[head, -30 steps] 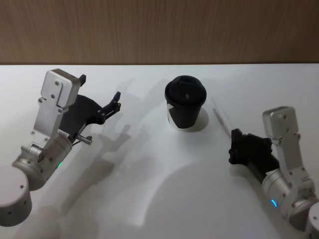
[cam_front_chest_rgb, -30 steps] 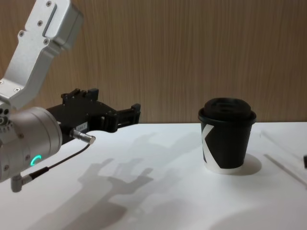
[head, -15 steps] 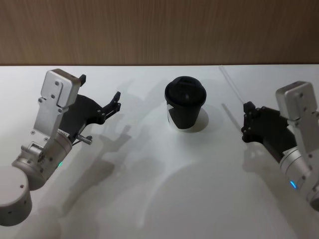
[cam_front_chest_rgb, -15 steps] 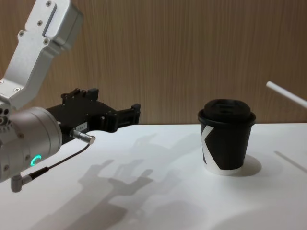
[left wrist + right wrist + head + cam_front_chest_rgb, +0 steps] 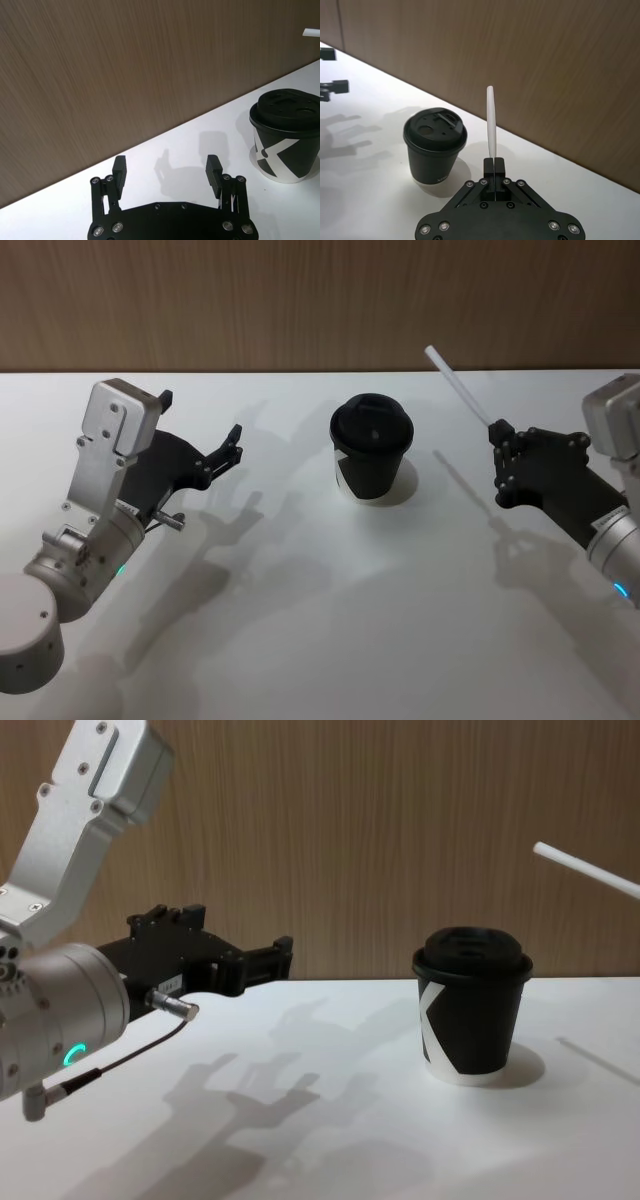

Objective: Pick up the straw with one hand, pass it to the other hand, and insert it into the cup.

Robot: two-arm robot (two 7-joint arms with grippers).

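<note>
Jaws of the right hand [image 5: 497, 435] clamp the white straw [image 5: 459, 387], which slants up-left toward the left hand [image 5: 200, 417], jaws wide, beyond the lidded cup [image 5: 372, 455].

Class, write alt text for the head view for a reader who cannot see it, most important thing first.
The right gripper pinches the white straw by one end and holds it slanted above the white table, right of the black lidded cup. The left gripper hangs open above the table, left of the cup.
</note>
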